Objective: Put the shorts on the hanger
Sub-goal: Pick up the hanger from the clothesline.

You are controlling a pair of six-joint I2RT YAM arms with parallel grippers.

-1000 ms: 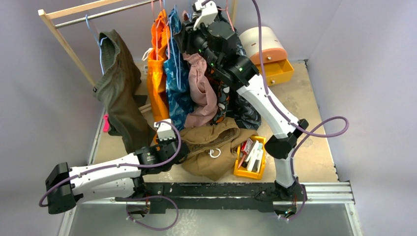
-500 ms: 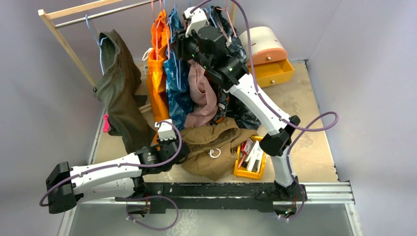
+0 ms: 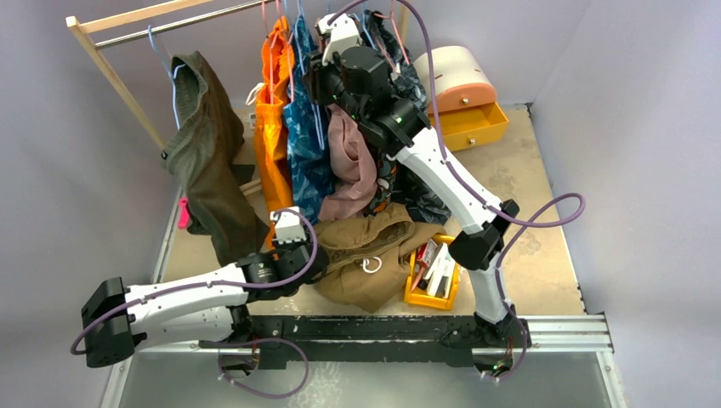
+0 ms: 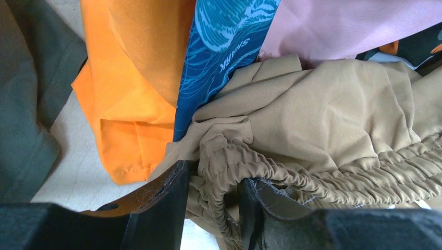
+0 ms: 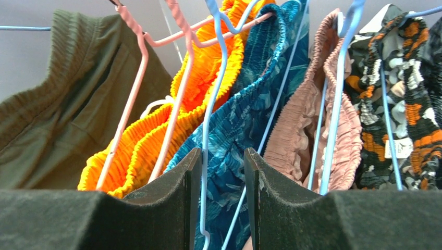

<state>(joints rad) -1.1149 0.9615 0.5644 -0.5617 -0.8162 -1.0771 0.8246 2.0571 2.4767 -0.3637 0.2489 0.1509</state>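
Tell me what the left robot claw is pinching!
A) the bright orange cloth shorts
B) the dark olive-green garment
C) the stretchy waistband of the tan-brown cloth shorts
C: in the left wrist view, the left gripper has the gathered waistband of the tan-brown cloth shorts squeezed between its two black fingers.

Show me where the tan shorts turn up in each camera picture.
Top external: the shorts lie heaped at lower middle.
Left wrist: the shorts fill the right half, waistband in the left gripper.
Right wrist: not in it.
Shared landmark: the orange shorts, hanging, in all three.
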